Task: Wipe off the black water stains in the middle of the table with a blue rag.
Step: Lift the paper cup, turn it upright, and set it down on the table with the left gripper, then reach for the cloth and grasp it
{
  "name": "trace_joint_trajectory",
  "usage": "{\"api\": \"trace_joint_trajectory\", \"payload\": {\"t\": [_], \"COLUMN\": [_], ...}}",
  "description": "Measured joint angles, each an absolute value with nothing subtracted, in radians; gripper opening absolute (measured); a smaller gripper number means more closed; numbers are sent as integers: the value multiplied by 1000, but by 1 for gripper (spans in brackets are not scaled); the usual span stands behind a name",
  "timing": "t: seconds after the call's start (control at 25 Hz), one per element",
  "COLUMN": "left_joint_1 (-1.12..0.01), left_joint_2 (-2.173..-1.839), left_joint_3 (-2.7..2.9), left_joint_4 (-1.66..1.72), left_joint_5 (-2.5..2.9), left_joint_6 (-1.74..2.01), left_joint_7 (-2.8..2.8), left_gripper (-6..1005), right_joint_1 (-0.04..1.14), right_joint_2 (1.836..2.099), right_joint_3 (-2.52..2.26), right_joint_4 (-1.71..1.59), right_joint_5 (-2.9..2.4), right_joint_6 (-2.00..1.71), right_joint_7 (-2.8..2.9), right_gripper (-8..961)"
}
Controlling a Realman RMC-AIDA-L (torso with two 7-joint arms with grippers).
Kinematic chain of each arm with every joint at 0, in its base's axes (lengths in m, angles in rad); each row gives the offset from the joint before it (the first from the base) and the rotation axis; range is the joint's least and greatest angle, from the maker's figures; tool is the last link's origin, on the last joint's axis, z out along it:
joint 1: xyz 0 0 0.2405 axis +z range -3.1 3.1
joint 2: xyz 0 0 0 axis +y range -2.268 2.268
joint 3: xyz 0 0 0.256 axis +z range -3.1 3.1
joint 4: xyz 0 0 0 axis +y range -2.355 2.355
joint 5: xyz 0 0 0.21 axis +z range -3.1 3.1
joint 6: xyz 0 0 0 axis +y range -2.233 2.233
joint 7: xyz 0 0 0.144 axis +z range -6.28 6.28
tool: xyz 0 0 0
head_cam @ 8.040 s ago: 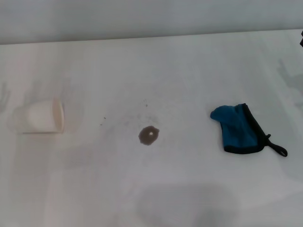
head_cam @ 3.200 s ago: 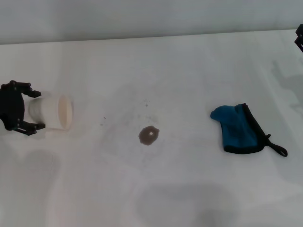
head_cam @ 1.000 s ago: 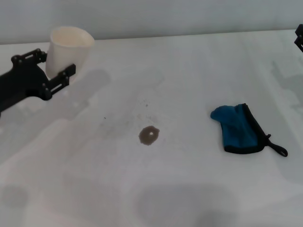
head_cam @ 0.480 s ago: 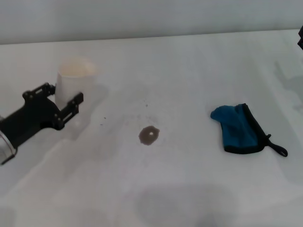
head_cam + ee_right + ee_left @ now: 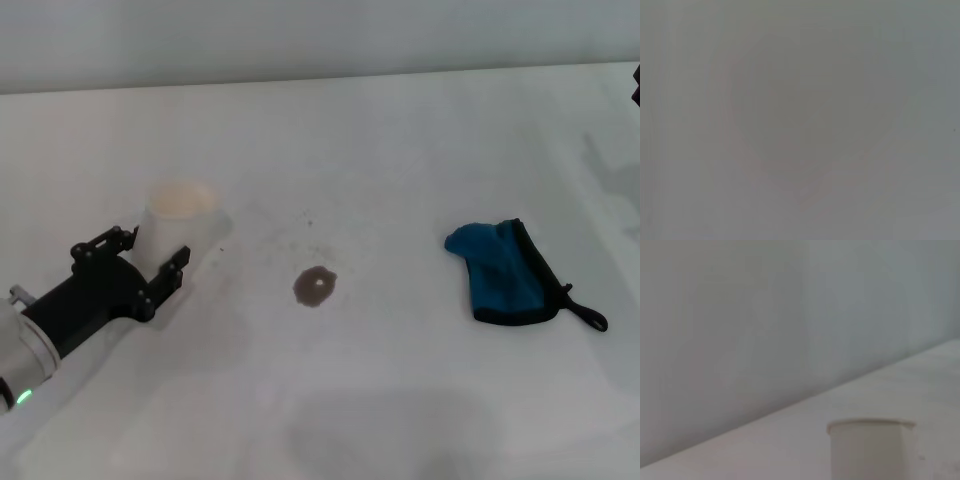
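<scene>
Head view shows a wide, smooth white surface (image 5: 400, 140), matte and plain, with a faint grey shadow patch near its front edge. Near the middle lies the black water stains (image 5: 314, 286): a small roundish brown-grey blot with a paler centre, plus a few tiny dark specks scattered just behind it and toward the robot's left. Well apart from the blot, on the robot's right, rests the small bright blue soft rag (image 5: 505, 272), crumpled into a rounded wedge with black edging along one side and a thin black loop trailing off its near corner. Nothing touches the rag.

On the robot's left, a white paper cup (image 5: 181, 228), tapered and thin-walled with a cream-toned inside, stands upright with its mouth up. The left gripper (image 5: 130, 263), black and angular on a black wrist with a silver arm section behind it, has its fingers spread either side of the cup's lower wall; they sit very close to it, but whether they press on it I cannot tell. The left wrist view shows the cup's rim and upper wall against a pale grey wall.

The right gripper (image 5: 637, 85) shows only as a dark sliver at the far right edge, so its opening cannot be judged.
</scene>
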State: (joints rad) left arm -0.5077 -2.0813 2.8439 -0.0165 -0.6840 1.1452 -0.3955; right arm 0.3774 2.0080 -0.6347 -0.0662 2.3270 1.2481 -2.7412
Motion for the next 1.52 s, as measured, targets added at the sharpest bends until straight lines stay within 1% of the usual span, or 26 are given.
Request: {"api": "trace_joint_trajectory", "payload": {"t": [0.28, 0.6, 0.8, 1.04, 1.24, 1.52], "left_joint_1": [-488, -476, -468, -458, -421, -338], "left_joint_2": [-2082, -2082, -2082, -2081, -2076, -2074], "left_joint_3": [2843, 2843, 2843, 2825, 2781, 2720], "left_joint_4": [38, 44, 45, 49, 49, 37], "left_joint_5": [-686, -688, -716, -719, -722, -725], "left_joint_6": [1064, 1050, 1051, 1083, 1156, 1240], "left_joint_7": [-256, -237, -237, -236, -251, -302], "left_gripper": [530, 535, 735, 818, 887, 882], "right_joint_1": [376, 374, 375, 373, 365, 352], "right_joint_2": [2008, 2008, 2007, 2006, 2006, 2003], "right_joint_3": [-635, -633, -633, -635, -638, -663], "right_joint_4": [-66, -67, -68, -78, -81, -110], "right_joint_5": [2327, 2327, 2327, 2327, 2327, 2326], "right_joint_6": [1250, 1246, 1244, 1243, 1244, 1240], "right_joint_7": [-2741, -2741, -2741, -2741, -2741, -2642], "right_gripper": [870, 870, 870, 870, 869, 869]}}
